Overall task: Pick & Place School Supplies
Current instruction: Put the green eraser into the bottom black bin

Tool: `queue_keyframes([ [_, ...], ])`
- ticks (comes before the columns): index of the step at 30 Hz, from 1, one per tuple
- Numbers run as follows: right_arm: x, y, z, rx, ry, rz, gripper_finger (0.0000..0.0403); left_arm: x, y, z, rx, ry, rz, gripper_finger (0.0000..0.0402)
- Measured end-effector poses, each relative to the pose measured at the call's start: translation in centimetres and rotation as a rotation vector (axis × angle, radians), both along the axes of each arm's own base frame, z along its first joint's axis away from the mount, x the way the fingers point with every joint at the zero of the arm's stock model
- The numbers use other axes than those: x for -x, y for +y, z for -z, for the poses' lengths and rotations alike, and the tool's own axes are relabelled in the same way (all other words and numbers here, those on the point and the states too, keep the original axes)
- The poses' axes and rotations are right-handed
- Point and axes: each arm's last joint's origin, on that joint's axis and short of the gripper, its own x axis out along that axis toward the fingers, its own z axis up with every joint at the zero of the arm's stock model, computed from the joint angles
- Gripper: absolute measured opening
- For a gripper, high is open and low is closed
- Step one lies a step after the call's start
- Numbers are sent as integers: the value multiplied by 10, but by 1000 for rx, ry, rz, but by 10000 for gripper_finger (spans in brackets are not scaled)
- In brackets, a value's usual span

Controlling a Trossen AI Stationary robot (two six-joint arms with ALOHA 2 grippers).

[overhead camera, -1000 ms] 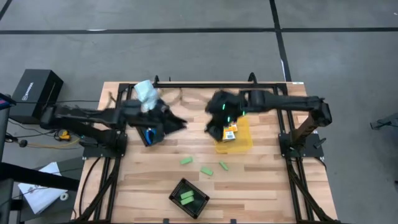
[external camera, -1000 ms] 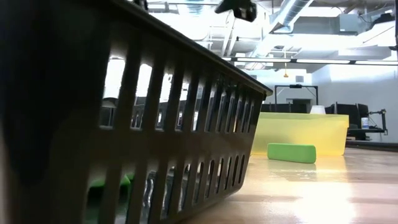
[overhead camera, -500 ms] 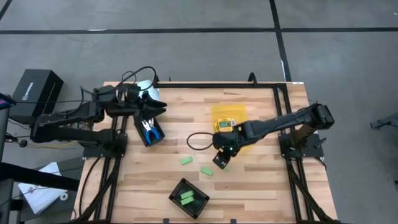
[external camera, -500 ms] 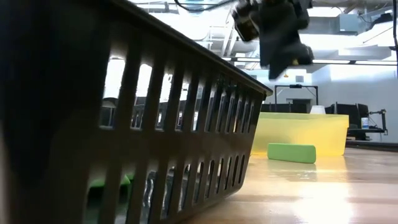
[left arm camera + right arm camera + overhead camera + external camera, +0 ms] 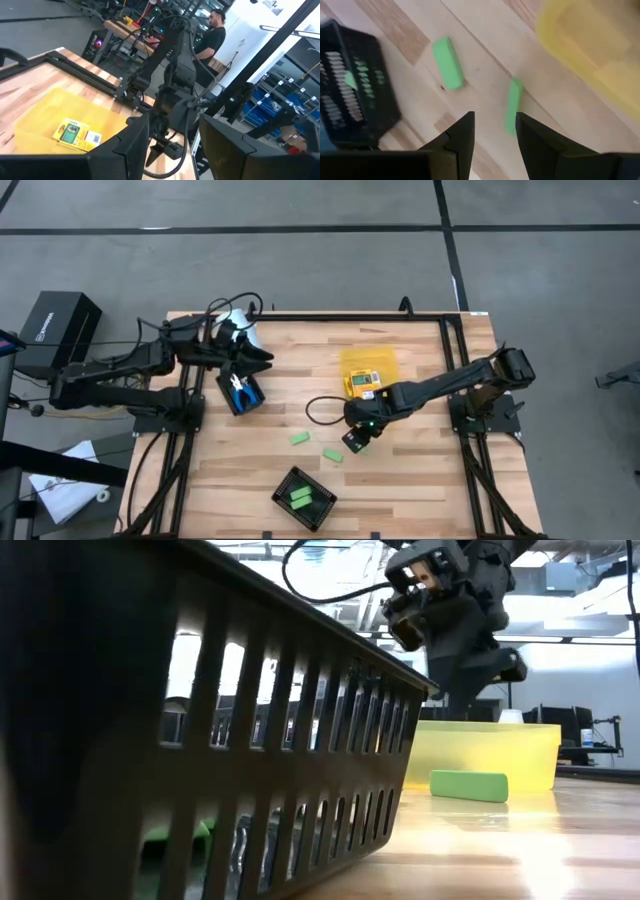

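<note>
My right gripper (image 5: 357, 438) (image 5: 495, 140) is open and hangs above the table, touching nothing. A light-green piece (image 5: 513, 105) lies on the wood just ahead of its fingers, and another (image 5: 448, 63) lies farther off. The high view shows one more green piece on the table (image 5: 299, 438) (image 5: 332, 454). A yellow pack (image 5: 362, 383) lies in the yellow bin (image 5: 385, 360). Blue-handled scissors (image 5: 238, 387) lie in a black tray. My left gripper (image 5: 258, 360) (image 5: 175, 155) is open and raised beside that tray.
A black slotted basket (image 5: 303, 498) (image 5: 355, 90) with green pieces inside stands near the table's near edge. A pale cylinder (image 5: 232, 320) sits by the left arm at the far left corner. A person (image 5: 212, 32) stands in the room beyond the table.
My right gripper has swung from over the yellow bin toward the near edge, to above the green pieces, and has come down lower. My left arm has drawn back toward the table's left and far side, uncovering the tray with the scissors.
</note>
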Motion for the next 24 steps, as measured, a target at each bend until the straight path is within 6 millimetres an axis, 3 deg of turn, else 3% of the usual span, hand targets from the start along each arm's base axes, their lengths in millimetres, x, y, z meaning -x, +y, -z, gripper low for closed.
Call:
queue_keyframes([
  [7,0,0,15,1,81,14,134,0,0,-1,3,-4,-1,168],
  [24,-14,13,41,-56,92,10,134,-1,0,0,16,4,-3,168],
])
